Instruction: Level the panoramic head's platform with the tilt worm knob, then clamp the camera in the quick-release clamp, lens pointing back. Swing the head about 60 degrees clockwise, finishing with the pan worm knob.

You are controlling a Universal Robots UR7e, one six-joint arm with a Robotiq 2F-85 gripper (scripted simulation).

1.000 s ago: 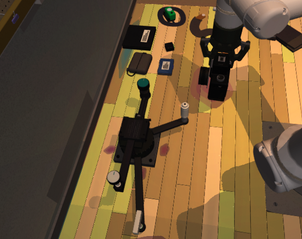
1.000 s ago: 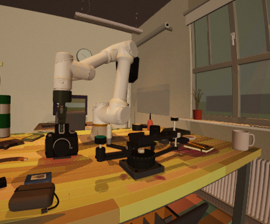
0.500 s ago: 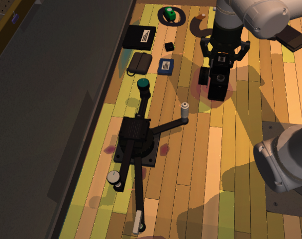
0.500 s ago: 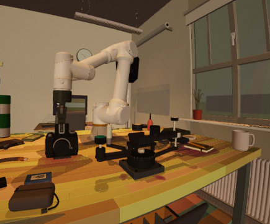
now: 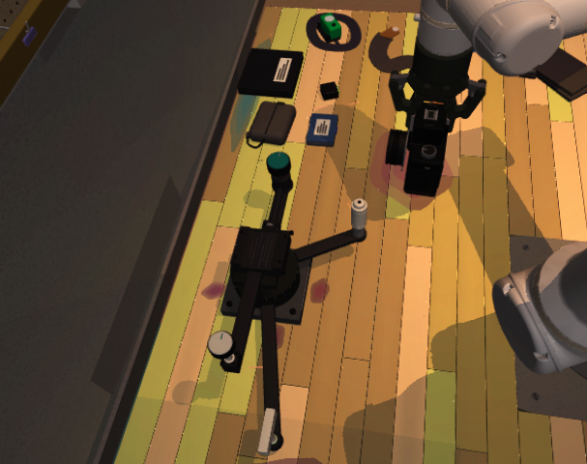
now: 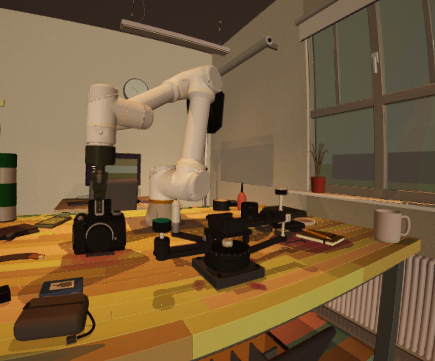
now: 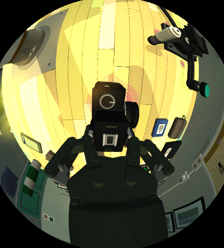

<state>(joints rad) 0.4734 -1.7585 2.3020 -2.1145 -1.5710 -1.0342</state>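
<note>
The black camera (image 5: 423, 155) (image 6: 99, 230) (image 7: 110, 120) stands upright on the wooden bench, gripped at its top hump by my gripper (image 5: 430, 116) (image 6: 98, 195) (image 7: 109, 138), which comes straight down onto it. Its lens (image 5: 395, 147) sticks out sideways toward the bench's front edge. The panoramic head (image 5: 266, 267) (image 6: 228, 255) sits on its square base nearer the bench's front edge, well apart from the camera. Its platform (image 5: 261, 248) is bare, and arms run out to a green-capped knob (image 5: 278, 165), a white-capped knob (image 5: 359, 212) and a disc-shaped knob (image 5: 220, 343).
A brown zip pouch (image 5: 271, 122), a blue box (image 5: 323, 129), a small black cube (image 5: 329, 90) and a black case (image 5: 271, 72) lie between the head and the bench's far end. A white mug (image 6: 390, 225) stands at the window-side corner. The arm's base (image 5: 553, 309) stands beside the head.
</note>
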